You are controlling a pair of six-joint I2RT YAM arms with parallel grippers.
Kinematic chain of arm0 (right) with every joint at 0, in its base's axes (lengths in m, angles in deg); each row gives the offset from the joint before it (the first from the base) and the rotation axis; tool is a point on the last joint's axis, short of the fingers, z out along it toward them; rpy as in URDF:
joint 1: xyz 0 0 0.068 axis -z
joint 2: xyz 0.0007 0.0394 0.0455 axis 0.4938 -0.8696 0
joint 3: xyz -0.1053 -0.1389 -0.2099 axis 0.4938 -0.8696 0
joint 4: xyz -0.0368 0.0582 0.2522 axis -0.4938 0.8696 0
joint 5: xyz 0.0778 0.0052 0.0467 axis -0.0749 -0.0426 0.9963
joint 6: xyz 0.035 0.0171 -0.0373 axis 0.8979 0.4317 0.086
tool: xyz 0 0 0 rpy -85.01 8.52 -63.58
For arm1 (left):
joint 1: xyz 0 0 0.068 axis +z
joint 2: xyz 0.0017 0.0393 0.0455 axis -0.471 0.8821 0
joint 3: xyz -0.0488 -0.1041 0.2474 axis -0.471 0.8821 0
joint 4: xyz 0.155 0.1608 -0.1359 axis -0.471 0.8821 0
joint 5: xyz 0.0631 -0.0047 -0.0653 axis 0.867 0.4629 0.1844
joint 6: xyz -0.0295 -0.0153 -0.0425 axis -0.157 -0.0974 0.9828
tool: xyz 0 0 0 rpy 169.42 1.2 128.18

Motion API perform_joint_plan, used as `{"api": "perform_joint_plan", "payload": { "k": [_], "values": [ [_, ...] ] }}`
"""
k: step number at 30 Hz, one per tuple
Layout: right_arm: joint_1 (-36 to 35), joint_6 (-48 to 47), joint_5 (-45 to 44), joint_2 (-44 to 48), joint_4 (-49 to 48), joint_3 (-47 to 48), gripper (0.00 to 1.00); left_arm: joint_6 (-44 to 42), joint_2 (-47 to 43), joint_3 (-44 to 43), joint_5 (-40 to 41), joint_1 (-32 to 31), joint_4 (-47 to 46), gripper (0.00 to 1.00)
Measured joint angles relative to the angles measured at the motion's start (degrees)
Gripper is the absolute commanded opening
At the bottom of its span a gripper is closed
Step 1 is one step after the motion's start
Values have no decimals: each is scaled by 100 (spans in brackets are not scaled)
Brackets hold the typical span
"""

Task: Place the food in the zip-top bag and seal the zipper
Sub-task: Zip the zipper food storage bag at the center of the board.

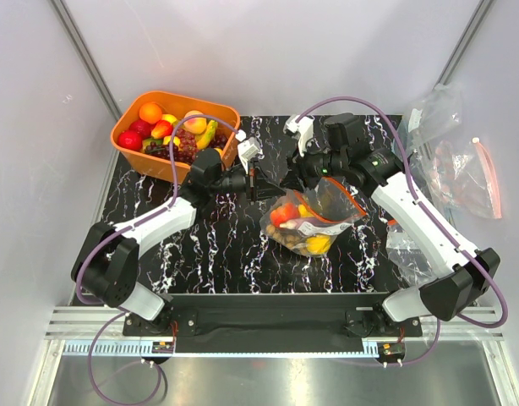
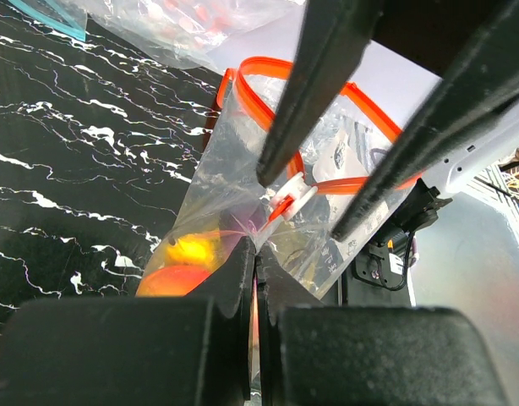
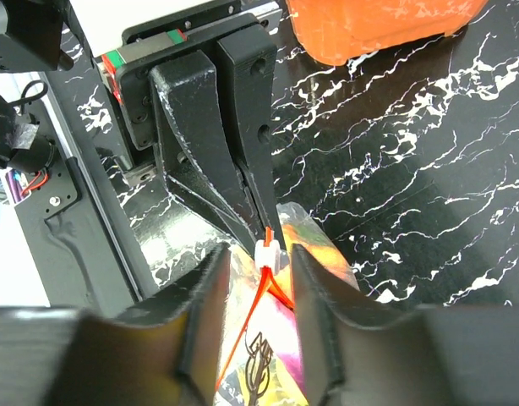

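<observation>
The zip-top bag (image 1: 314, 222) lies mid-table with colourful food (image 1: 286, 215) inside; in the left wrist view an orange fruit (image 2: 177, 279) shows through its clear wall (image 2: 234, 161). The orange-red zipper (image 2: 268, 66) is parted in a loop along the mouth. A white slider (image 3: 268, 254) sits at its left end. My left gripper (image 1: 258, 182) is shut on the bag's corner at that end, pinching the clear wall just below the zipper. My right gripper (image 3: 258, 258) straddles the slider, its fingers (image 3: 204, 296) a little apart from it on both sides, open.
An orange basket (image 1: 177, 127) of fruit stands at the back left. Spare clear bags (image 1: 462, 169) lie off the mat's right edge, one with a thin pink-red strip. Another clear bag (image 1: 409, 249) rests under the right arm. Both arms meet over the mat's centre.
</observation>
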Motion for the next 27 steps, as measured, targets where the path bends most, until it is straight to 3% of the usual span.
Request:
{"api": "perform_joint_plan", "payload": {
  "k": [3, 8, 9, 10, 13, 14, 17, 20, 21, 27],
  "values": [
    [0, -26, -11, 0, 15, 0, 19, 0, 0, 0, -4, 0, 0, 0],
    [0, -28, -13, 0, 15, 0, 5, 2, -2, 0, -20, 0, 2, 2],
    [0, -24, -13, 0, 24, 11, 4, 4, -7, 0, -20, 0, 2, 6],
    [0, -24, -13, -2, 31, 22, 1, 7, -17, 0, -22, 0, 4, 20],
    [0, 0, -7, -2, 52, 79, 0, 61, -98, 0, -37, 0, -9, 37],
    [0, 26, 0, -2, 50, 87, 0, 98, -133, 0, -42, 0, -13, 48],
    [-4, 138, 15, -2, 44, 94, 0, 164, -297, 0, -55, 0, -81, 56],
    [-7, 243, 74, -2, -9, 94, 0, 234, -400, 0, -74, 0, -221, 48],
    [-7, 262, 109, -2, -20, 94, 0, 271, -402, 0, -96, 0, -284, 40],
    [-15, 393, 223, 22, -37, 96, 0, 468, -389, 2, -184, 15, -470, 16]
  ]
}}
